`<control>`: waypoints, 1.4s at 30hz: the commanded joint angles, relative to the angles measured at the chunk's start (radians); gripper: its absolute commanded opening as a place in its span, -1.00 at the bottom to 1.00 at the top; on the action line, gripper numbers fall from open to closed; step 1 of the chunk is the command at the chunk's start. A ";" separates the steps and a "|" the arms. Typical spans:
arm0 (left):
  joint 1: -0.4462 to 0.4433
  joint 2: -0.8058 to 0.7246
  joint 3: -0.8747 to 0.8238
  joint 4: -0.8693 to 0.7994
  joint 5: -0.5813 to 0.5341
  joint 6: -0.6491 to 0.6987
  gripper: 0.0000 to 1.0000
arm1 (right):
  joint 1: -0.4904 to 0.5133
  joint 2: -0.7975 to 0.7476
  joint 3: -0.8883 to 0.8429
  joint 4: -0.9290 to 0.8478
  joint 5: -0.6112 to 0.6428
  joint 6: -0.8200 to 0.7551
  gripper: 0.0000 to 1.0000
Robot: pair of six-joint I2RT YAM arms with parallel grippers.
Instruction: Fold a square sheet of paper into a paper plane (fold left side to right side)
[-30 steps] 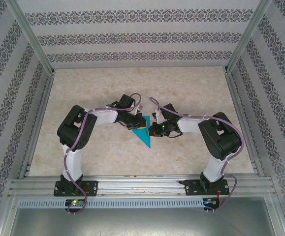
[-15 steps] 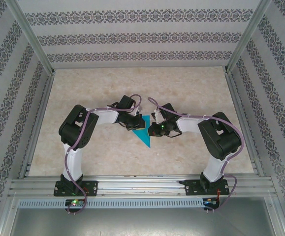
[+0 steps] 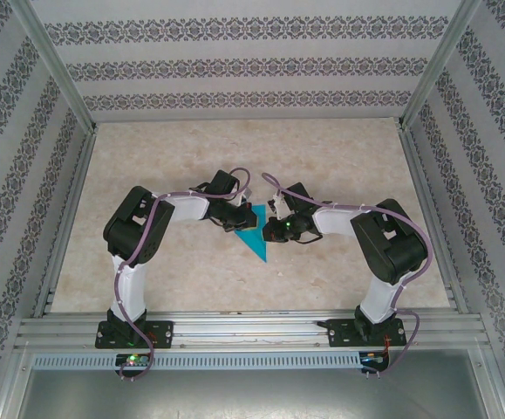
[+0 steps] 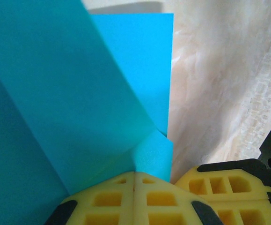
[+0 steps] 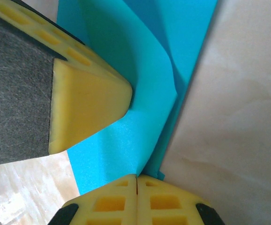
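Mid-table [image 3: 339, 157]: L gripper [image 4: 134, 174], jaws closed, is pinching a lifted flap of the square sheet of paper [image 3: 257, 237] (for folding rightward); R gripper [image 5: 136, 177], closed empty, is apparently pinning its right edge.

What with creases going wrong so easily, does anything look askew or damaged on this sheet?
Yes: the square sheet of paper is not lying flat. In the left wrist view one flap bows up off the layer beneath, beyond the shut left gripper, instead of lying creased. No tear shows.
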 commanded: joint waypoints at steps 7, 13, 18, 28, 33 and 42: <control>-0.004 0.039 -0.053 -0.067 -0.075 0.017 -0.95 | -0.019 -0.071 0.002 -0.046 0.000 0.040 -0.61; -0.003 0.039 -0.053 -0.067 -0.076 0.016 -0.96 | -0.056 -0.164 -0.015 -0.029 -0.051 0.069 -0.26; -0.003 0.035 -0.055 -0.068 -0.078 0.016 -0.96 | -0.071 -0.221 -0.050 -0.044 -0.125 0.070 -0.44; -0.001 0.033 -0.058 -0.069 -0.082 0.013 -0.96 | 0.032 -0.140 -0.098 0.047 -0.260 0.161 -1.00; -0.001 0.030 -0.059 -0.071 -0.084 0.013 -0.96 | 0.051 -0.094 -0.103 0.062 -0.248 0.167 -1.00; 0.000 0.031 -0.058 -0.071 -0.084 0.014 -0.96 | 0.057 -0.066 -0.132 0.061 -0.224 0.162 -1.00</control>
